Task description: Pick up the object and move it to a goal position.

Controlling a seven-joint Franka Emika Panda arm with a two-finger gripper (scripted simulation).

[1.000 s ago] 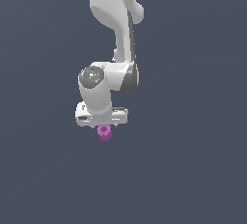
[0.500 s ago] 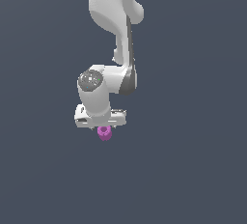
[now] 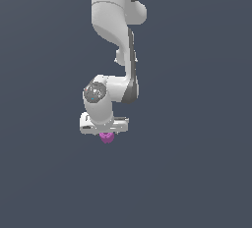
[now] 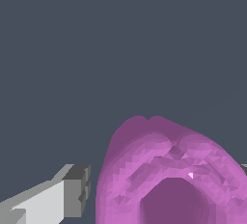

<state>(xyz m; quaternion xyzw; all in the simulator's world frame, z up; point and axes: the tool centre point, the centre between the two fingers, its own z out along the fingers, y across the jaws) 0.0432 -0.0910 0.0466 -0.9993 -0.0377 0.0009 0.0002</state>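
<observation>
The object (image 3: pixel 107 138) is a small magenta-purple stubby cylinder that peeks out just below the white hand in the exterior view. In the wrist view the object (image 4: pixel 159 165) fills the lower part of the frame, showing its hollow top and ridged rim. My gripper (image 3: pixel 107 134) hangs straight over it and is open, with the object between the fingers. One grey-padded finger (image 4: pixel 75 194) stands beside the object with a narrow gap to it. Only a sliver of the other finger (image 4: pixel 244 169) shows at the frame edge.
The white arm (image 3: pixel 115 30) comes down from the top of the exterior view. Around it is only a flat, plain dark grey-blue surface, and no goal marker shows in either view.
The hand has sunk slightly lower over the object, which has stayed about where it was.
</observation>
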